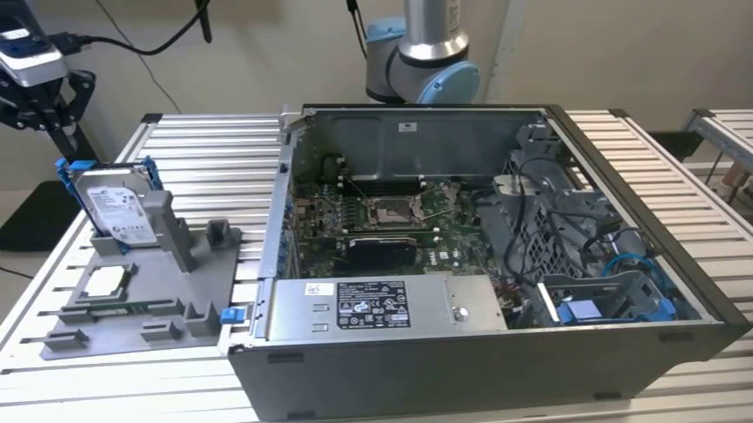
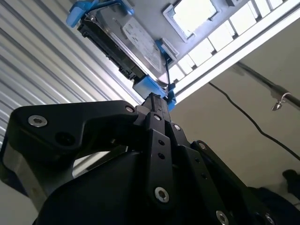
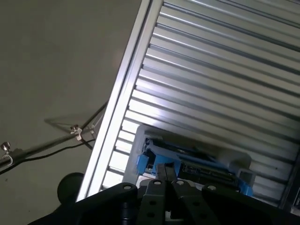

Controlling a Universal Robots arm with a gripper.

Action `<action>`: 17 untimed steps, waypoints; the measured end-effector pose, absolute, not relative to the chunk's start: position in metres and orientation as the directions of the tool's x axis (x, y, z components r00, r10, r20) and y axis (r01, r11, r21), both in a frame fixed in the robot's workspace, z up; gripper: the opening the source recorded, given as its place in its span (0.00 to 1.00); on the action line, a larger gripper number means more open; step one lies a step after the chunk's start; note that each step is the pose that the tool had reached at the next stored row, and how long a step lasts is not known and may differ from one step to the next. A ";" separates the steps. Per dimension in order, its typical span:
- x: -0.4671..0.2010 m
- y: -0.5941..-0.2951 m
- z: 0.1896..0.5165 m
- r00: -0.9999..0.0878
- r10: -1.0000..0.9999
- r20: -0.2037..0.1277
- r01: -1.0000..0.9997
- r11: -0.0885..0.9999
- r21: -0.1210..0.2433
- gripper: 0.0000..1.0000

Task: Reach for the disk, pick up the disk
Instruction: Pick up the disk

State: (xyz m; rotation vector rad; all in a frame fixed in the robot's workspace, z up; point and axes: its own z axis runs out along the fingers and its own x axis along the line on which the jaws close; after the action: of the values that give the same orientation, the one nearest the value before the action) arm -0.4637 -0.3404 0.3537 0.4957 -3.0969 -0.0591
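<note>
The disk (image 1: 118, 205) is a silver drive with a white label in a thin blue bracket. It stands on edge in a grey holder at the exterior view's left. My gripper (image 1: 53, 123) hangs above it and a little further left, apart from it. In both wrist views the black fingers (image 2: 157, 105) lie together with nothing between them, their tips pointing at the blue bracket. The disk (image 2: 136, 42) shows its labelled face in the second wrist view. Its edge (image 3: 197, 161) shows just past the fingertips (image 3: 164, 174) in the first wrist view.
The grey fixture plate (image 1: 176, 291) carries a small square silver chip (image 1: 104, 280) and upright posts. An open computer case (image 1: 471, 264) stands in the middle of the slatted metal table (image 1: 212, 150). The table's edge (image 3: 117, 108) and floor cables lie beside the disk.
</note>
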 end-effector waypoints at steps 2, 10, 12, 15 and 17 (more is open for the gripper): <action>-0.464 -0.340 0.354 -0.946 -0.324 -0.001 -0.324 0.945 0.038 0.00; -0.464 -0.340 0.354 -0.930 -0.367 -0.001 -0.367 0.930 0.038 0.00; -0.464 -0.340 0.354 -0.926 -0.378 -0.001 -0.378 0.925 0.038 0.00; -0.464 -0.340 0.354 -0.919 -0.395 -0.001 -0.394 0.918 0.038 0.00; -0.464 -0.340 0.354 -0.914 -0.405 -0.001 -0.405 0.914 0.038 0.00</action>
State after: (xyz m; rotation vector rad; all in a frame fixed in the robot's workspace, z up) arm -0.4636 -0.3404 0.3540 0.6489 -3.0665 -0.0586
